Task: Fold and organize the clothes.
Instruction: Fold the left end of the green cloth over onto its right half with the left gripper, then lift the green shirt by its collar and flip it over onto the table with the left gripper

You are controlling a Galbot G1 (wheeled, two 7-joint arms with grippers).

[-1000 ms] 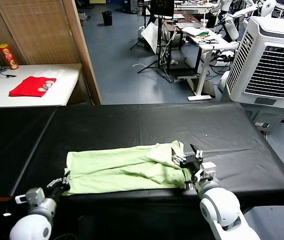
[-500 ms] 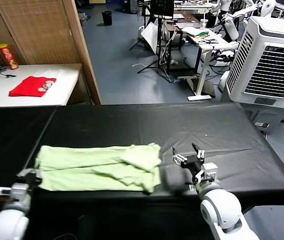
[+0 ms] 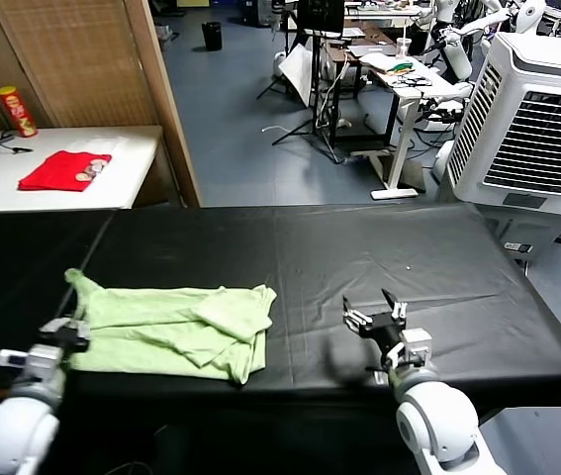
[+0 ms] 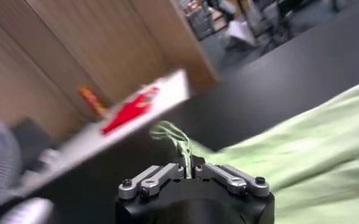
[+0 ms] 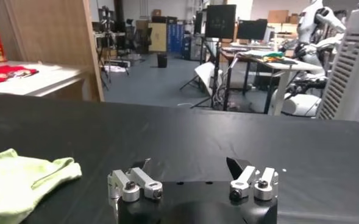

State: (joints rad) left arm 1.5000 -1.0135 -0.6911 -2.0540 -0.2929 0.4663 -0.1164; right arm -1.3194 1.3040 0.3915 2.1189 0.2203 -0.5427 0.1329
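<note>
One pale green T-shirt [image 3: 171, 327] on black table [image 3: 359, 257], corner pinched in left gripper [image 3: 65, 334], right gripper [image 3: 377, 317] empty, wide open, well apart.

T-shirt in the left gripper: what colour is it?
Pale light green T-shirt, clearest in the head view.

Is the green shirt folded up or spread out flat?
Folded, loosely. The shirt lies as a long doubled strip on the black table, layers overlapping, one end bunched and pinched in the left tool.
</note>
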